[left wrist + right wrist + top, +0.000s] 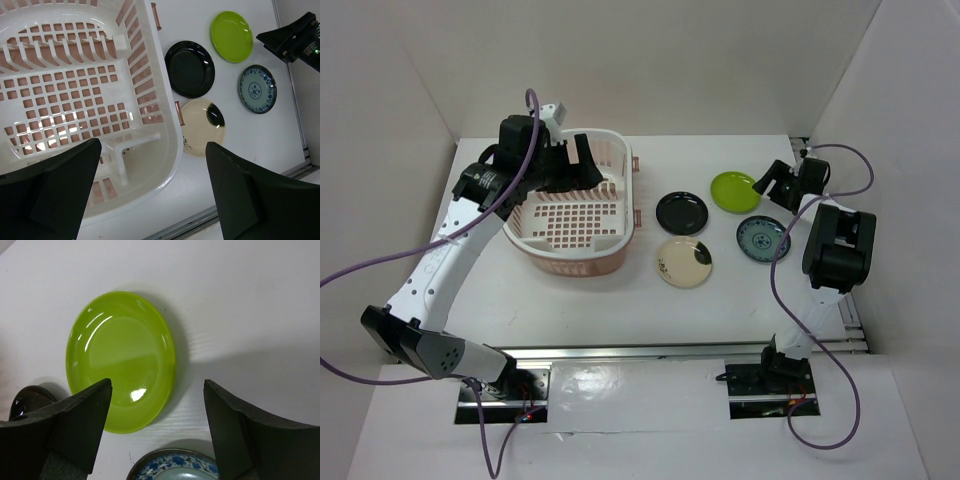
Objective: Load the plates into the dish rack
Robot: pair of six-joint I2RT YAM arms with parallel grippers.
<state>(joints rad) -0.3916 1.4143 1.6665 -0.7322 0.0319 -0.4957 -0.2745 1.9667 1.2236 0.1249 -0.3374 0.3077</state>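
White tabletop (720,310), boxed by plain pale walls (670,60), carries an oval white-and-salmon slotted plastic dish rack (582,215) at upper left. Right of it sit four small round plates (all lying flat): lime green plate (734,191), glossy black plate (682,211), cream plate (684,262), teal-patterned plate (762,238). Left gripper (572,165) gapes wide over the rack. Right gripper (157,390), also wide, seemingly hovers at the green plate's rim.

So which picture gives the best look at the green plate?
The right wrist view: the green plate fills much of the frame, glossy, with only its lower rim hidden. In the overhead view the green plate is tiny. In the left wrist view the green plate shows whole but small, near the top.
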